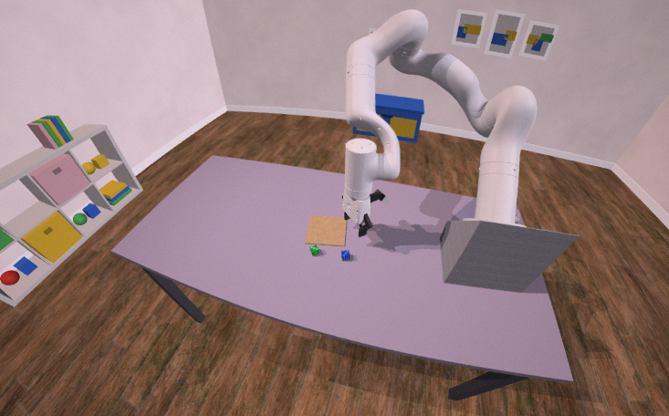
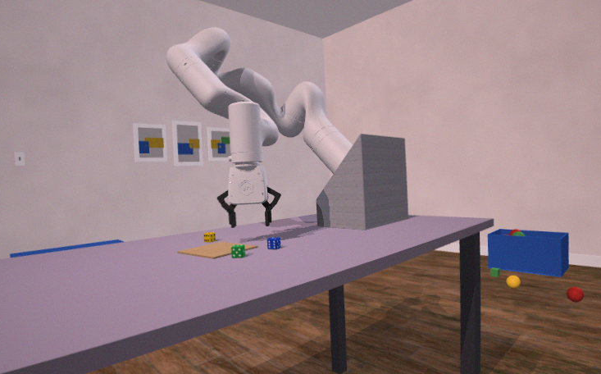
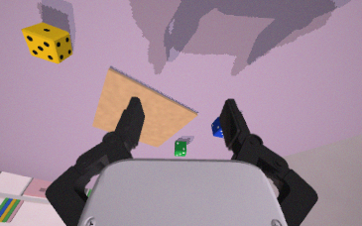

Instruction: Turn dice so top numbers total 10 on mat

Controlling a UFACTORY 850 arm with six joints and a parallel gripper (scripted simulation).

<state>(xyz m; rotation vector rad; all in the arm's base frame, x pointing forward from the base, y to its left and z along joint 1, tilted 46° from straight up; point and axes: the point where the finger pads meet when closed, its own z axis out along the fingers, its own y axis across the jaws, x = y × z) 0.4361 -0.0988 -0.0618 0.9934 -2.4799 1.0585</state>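
In the top view, the arm (image 1: 360, 85) (image 2: 205, 79) rises from a gray wedge-shaped base (image 1: 507, 258) (image 2: 381, 185), arches high over the purple table (image 1: 254, 278) (image 2: 107, 297), and bends down so the gripper (image 1: 372, 214) (image 2: 250, 225) (image 3: 182, 107) hangs beside the tan mat (image 1: 326, 231) (image 2: 214, 250) (image 3: 149, 111). The green die (image 1: 314, 250) (image 2: 238, 251) (image 3: 180, 148) and the blue die (image 1: 345, 254) (image 2: 273, 243) (image 3: 218, 127) sit on the table near the mat, off its edge. A shelf unit (image 1: 99, 129) holds pink, yellow and green bins, with balls and blocks in its open compartments. In the exterior view, the last part of the arm stands vertical, the gripper pointing down above the table, its jaws spread wide with nothing between them. The yellow die (image 2: 209, 236) (image 3: 49, 43) lies on the table beyond the mat. A blue bin (image 2: 528, 253) on the floor contains red and green things, only partly visible. In the wrist view, the jaws stand released and apart, the blue die partly hidden by one finger; the yellow die shows five pips on top.
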